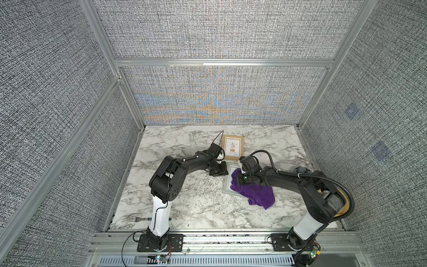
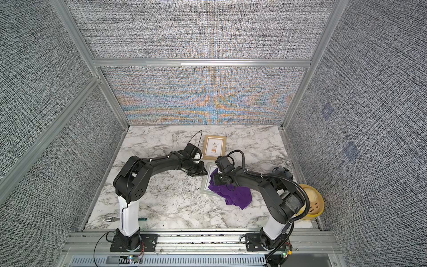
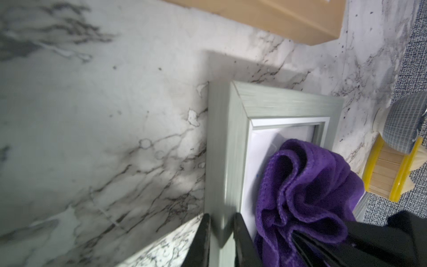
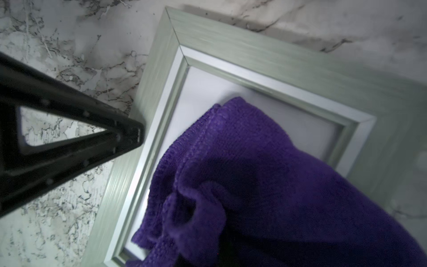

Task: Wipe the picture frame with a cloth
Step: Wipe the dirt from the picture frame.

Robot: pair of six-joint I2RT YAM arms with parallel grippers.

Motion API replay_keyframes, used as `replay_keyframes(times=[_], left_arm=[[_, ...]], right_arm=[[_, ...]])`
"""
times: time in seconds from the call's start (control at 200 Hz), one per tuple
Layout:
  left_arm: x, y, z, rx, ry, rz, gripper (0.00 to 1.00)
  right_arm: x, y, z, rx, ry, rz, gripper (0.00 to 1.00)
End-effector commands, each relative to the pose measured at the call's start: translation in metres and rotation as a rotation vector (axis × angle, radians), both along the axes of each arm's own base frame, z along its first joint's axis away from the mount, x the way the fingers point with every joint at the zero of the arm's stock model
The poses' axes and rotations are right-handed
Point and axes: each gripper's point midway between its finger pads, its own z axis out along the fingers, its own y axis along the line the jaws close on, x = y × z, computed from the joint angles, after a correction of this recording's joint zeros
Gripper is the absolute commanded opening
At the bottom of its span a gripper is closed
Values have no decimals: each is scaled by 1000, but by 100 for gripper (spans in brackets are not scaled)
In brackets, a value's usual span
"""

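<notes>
Containers: yellow-rimmed bowl [image 2: 321, 205] at the right edge of the marble table [image 1: 196, 203], holding a cream-coloured lump [image 2: 309, 196] too blurred to name. Farther back, just beside it, dark scalloped bowl [image 2: 280, 172], partly behind the right arm; inside not visible in any view.

Middle right of the table, grey-green picture frame [image 1: 227, 185] lying flat. Bunched on it, deep purple terry cloth [image 1: 256, 194], covering the near right part and spilling off onto the marble to the near right. Over the frame's glass, right gripper [image 1: 242, 179] clenched on a fold of the cloth, fingertips buried in the pile. On the frame's left rail, left gripper [image 3: 221, 218] part open, one finger outside the rail, one inside over the glass.

Just beyond, wooden picture frame [image 1: 233, 148] with a potted-plant print, flat, parted from the grey-green one by a narrow strip of marble; near left corner hidden by the left wrist in both top views. Under the grey-green frame's glass, only plain white showing, rest covered by the cloth. At the near left, fork [image 1: 136, 218], handle crossing behind the left arm's white link.
</notes>
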Motion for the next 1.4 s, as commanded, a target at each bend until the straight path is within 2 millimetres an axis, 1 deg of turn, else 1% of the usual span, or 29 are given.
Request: replay_keyframes(times=[0.0,0.035,0.045,0.055,0.105,0.17,0.21,0.28,0.345,0.39,0.445,0.535,0.636,0.721,0.826,0.876,0.921,0.971,1.006,1.056,1.131,1.241,1.276,1.291,1.316,1.396], left_arm=[[-33,57,-41,294,136,26,18],[-34,56,-43,292,142,21,18],[-35,56,-43,293,143,20,18],[-35,56,-43,293,144,20,18],[-36,57,-45,295,149,18,18],[-37,57,-46,295,152,17,18],[-37,58,-46,297,153,15,18],[-37,57,-46,295,150,14,18],[-36,55,-44,287,147,12,18],[-36,55,-42,284,145,12,18],[-36,55,-42,282,142,10,18],[-35,54,-40,277,137,5,18],[-33,53,-38,276,132,4,18],[-31,51,-37,273,129,4,18],[-31,52,-37,276,129,6,18],[-30,51,-36,276,126,6,18],[-30,52,-36,278,125,6,17],[-30,52,-37,281,127,6,17],[-30,52,-37,281,127,6,17],[-30,52,-38,282,130,7,17],[-30,52,-39,283,132,10,17],[-31,53,-40,286,137,12,17],[-31,53,-40,283,137,12,17],[-31,53,-40,282,138,13,17],[-32,52,-40,282,139,13,17],[-33,53,-41,282,143,14,17]], right_arm=[[-1,-38,-20,-149,105,-81,0],[6,-43,-21,-154,103,-103,0],[15,-39,-15,-144,82,-108,0],[20,-39,-12,-141,73,-114,0],[31,-43,-7,-143,59,-141,0],[37,-48,3,-147,47,-163,0],[37,-51,13,-152,23,-168,0],[31,-60,35,-157,-15,-177,0],[25,-76,60,-184,-64,-206,0],[18,-94,73,-229,-78,-242,0],[10,-116,94,-282,-112,-289,0],[-4,-149,118,-381,-147,-347,0],[-17,-175,139,-486,-173,-384,0],[-27,-192,158,-553,-186,-417,0],[-33,-207,179,-634,-222,-443,0],[-34,-212,183,-672,-229,-450,0],[-33,-213,181,-695,-227,-446,0],[-28,-205,172,-677,-210,-419,0],[-24,-189,160,-613,-187,-368,0],[-18,-160,140,-506,-162,-273,0],[-13,-109,112,-315,-126,-120,0],[-14,-53,83,-145,-75,25,0],[-13,-38,78,-107,-71,54,0],[-19,-36,67,-101,-45,70,0],[-22,-30,59,-82,-28,89,0],[-24,-13,46,-41,-1,129,0]])
